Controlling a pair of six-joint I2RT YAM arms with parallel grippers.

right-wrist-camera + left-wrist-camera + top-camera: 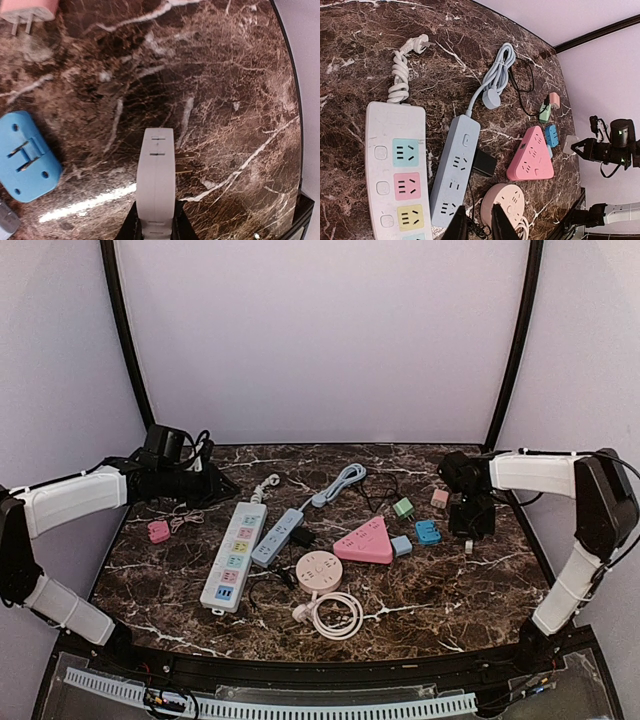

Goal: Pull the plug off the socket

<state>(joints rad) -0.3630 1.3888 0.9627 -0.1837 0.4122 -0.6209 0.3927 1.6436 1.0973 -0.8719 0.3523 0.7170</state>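
Over at 3 o'clock on the marble tabletop (480,590), the right pincer (470,532) is clenched on a white plug (156,180); its two metal prongs stick out sideways, clear of any socket. Can't tell whether the plug's tip touches the marble. Just beside it, toward 9 o'clock, lie a blue adapter (27,157) prongs-up and, farther back, a pink adapter (30,10). A green adapter (403,507) sits near those two.

Middle of the tabletop: a pink triangular socket (365,540), a round pink socket (318,570) w/ its coiled white cord (335,615) at 6 o'clock of it, a blue-grey strip (454,172) w/ a black plug (484,162) against its side, and a big white strip (395,172) w/ coloured outlets.

Left pincer (479,222) hangs at approx 10 o'clock, well apart from the white plug; fingers (457,225) a narrow gap apart, grasping nothing
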